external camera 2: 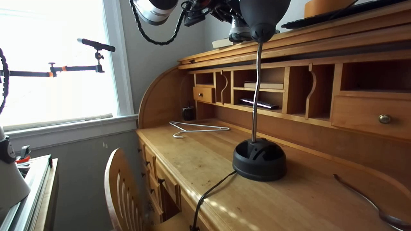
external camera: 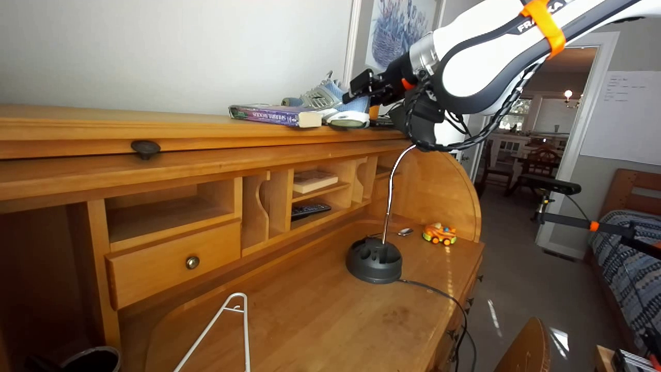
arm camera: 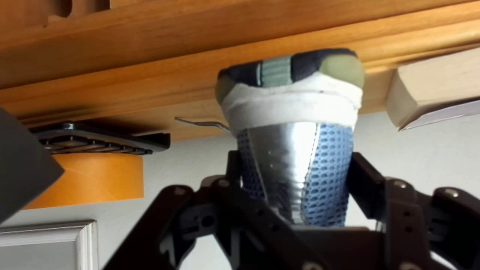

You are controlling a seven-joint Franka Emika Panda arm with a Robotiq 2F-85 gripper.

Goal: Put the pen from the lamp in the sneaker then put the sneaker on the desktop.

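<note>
Two fingers [arm camera: 367, 187] are pinching the sneaker [arm camera: 290, 138] by its heel, wrist-view 9 and 3 o'clock, at the upper shelf [external camera: 181, 124] edge. I'm guessing light, soft mesh, stiffer heel: favouring that grip.

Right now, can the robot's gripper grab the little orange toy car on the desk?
Probably not: the gripper looks closed on the sneaker, so it would likely have to let go first. The toy car is also well below it, down on the desktop.
</note>
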